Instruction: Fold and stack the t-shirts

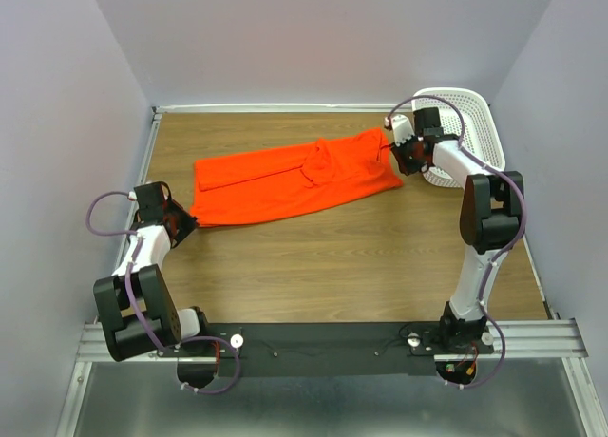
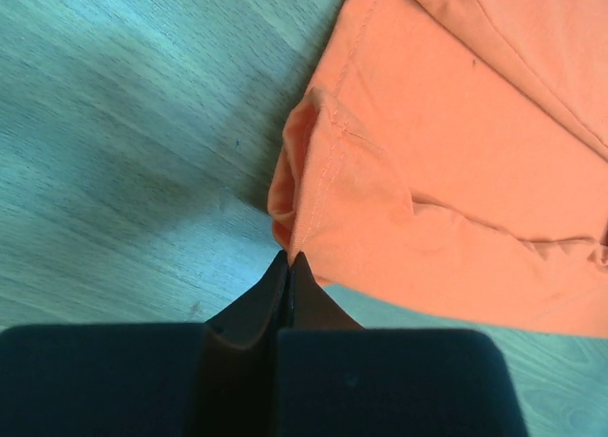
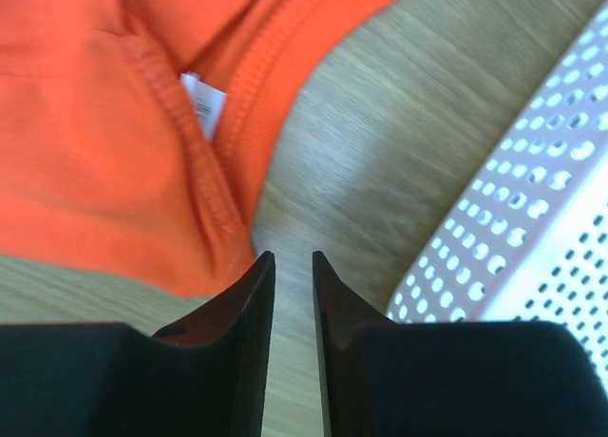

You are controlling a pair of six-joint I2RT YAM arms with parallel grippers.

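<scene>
Left gripper (image 2: 290,258) pinched the shirt (image 1: 275,185) at its near-left corner; right gripper (image 3: 293,258), jaws slightly apart, hovered empty beside the collar (image 3: 285,57).

The t-shirt (image 1: 285,180) is soft, matt orange knit cloth with ribbed, stitched hems, and its neck label (image 3: 204,104) is a smooth white tag. The table (image 1: 332,266) under it is smooth wood grain with a low sheen. At two o'clock the basket (image 1: 470,109) is smooth white perforated plastic. My right fingers (image 3: 242,313) look like matt black plastic.
</scene>
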